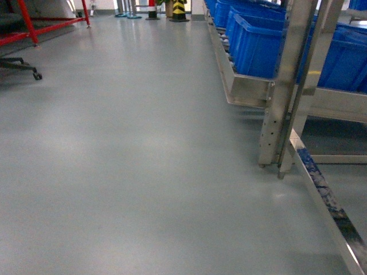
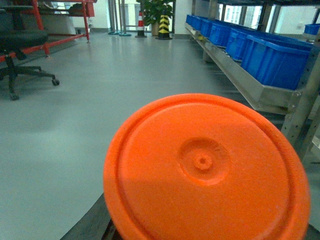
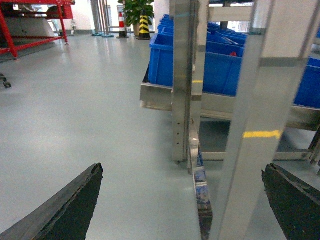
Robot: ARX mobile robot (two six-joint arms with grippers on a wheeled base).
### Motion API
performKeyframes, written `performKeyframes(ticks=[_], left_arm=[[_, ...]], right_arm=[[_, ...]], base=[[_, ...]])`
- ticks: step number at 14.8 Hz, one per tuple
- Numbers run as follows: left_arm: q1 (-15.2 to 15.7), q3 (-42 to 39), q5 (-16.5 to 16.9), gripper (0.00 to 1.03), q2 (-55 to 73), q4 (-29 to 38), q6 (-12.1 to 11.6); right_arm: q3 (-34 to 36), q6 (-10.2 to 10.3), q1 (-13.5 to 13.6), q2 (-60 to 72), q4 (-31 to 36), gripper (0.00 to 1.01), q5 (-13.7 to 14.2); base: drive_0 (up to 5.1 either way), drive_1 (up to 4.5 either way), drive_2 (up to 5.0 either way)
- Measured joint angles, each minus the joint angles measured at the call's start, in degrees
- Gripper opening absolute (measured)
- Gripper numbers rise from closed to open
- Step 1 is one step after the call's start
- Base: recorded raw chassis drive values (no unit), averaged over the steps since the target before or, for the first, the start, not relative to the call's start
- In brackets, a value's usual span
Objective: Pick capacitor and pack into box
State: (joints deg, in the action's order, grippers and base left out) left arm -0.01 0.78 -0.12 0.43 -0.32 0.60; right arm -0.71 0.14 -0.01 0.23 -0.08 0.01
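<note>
A round orange capacitor (image 2: 205, 170) fills the lower half of the left wrist view, its flat end with a small central nub facing the camera. It sits in my left gripper (image 2: 200, 227), of which only one dark finger (image 2: 95, 222) shows at the disc's lower left edge. In the right wrist view my right gripper (image 3: 182, 170) is open, its dark fingertips (image 3: 80, 200) spread wide with nothing between them, pointing forward well above the grey floor. The box is out of view. The head view shows neither gripper.
A steel rack (image 1: 281, 103) with several blue bins (image 1: 258, 46) runs along the right; its posts (image 3: 185, 75) stand just ahead of the right gripper. A low steel rail (image 1: 327, 200) crosses the floor. An office chair (image 2: 20, 45) and red frame (image 1: 34, 26) stand far left.
</note>
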Motion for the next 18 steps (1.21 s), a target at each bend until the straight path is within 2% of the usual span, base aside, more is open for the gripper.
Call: performKeyframes(ticks=[7, 18], left_arm=[[0.00, 0.00, 0.11, 0.44, -0.02, -0.04, 0.02], [0.00, 0.00, 0.22, 0.44, 0.00, -0.09, 0.00]], right_arm=[[0.00, 0.00, 0.00, 0.00, -0.07, 0.98, 0.00], [0.00, 0.00, 0.00, 0.02, -0.33, 0.98, -0.02]], base=[[-5.0, 2.38, 2.4], [-4.8, 3.47, 1.4]])
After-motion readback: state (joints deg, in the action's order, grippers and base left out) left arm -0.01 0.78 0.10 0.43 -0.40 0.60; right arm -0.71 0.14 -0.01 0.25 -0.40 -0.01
